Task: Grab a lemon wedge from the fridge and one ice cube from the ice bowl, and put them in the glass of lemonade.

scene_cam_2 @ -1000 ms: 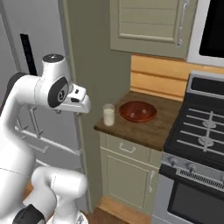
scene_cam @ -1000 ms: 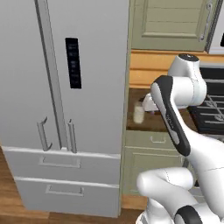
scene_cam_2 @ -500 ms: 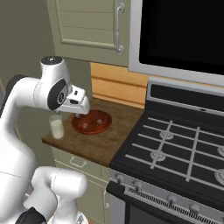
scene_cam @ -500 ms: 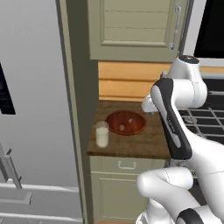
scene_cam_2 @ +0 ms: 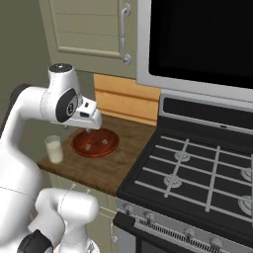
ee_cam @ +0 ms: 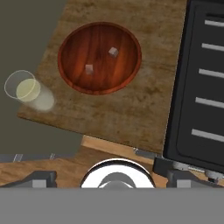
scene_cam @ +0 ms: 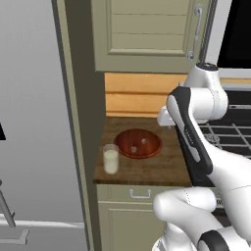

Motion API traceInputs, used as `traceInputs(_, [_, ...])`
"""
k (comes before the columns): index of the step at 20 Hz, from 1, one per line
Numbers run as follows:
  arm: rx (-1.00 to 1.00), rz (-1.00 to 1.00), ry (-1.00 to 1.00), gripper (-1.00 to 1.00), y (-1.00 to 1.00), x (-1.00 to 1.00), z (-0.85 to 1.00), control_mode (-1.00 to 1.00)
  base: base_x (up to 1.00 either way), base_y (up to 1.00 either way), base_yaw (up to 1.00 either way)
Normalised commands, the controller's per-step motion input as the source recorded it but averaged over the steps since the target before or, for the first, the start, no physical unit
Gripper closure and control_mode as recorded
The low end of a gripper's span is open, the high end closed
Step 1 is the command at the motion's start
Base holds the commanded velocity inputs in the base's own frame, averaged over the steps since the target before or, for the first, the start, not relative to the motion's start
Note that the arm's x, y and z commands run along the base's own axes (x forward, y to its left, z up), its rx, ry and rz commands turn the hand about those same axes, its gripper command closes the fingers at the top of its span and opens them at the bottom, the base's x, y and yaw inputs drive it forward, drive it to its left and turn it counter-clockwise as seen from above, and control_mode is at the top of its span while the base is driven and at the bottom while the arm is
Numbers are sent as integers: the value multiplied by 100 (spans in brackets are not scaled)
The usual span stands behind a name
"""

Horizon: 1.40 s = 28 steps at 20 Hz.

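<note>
The ice bowl, a round reddish-brown dish, sits on the wooden counter and holds two ice cubes. The same ice bowl lies at the counter's middle in both base views. Left of it stands the glass of lemonade, near the counter's front left corner. My gripper hovers open and high in front of the counter, short of the bowl, with nothing between its fingers. The grey fridge fills the left. The lemon wedge is out of view.
A black gas stove borders the counter on the right, with a dark microwave above it. A beige wall cabinet hangs over the counter. A drawer with a handle sits below the counter's front edge.
The base has driven right: the views slid from the fridge doors to the counter, bowl and stove. The arm kept its pose and the gripper stayed open.
</note>
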Motion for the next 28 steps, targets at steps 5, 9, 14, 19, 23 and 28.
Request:
traceInputs(5, [0,1,-13,-100,41,19,-70,-100,0,0,0])
traceInputs(9, [4,0,5,-100,17,-11,-19,-100,0,0,0])
traceInputs(14, [-1,-7,5,-100,21,32,-11,-100,0,0,0])
traceInputs(19, [-2,-12,6,-100,29,75,-1,-100,0,0,0])
traceInputs(23, [-1,-5,2,-100,26,83,-24,-100,0,0,0])
traceInputs(28, [3,1,0,-100,-12,35,-51,-100,0,0,0])
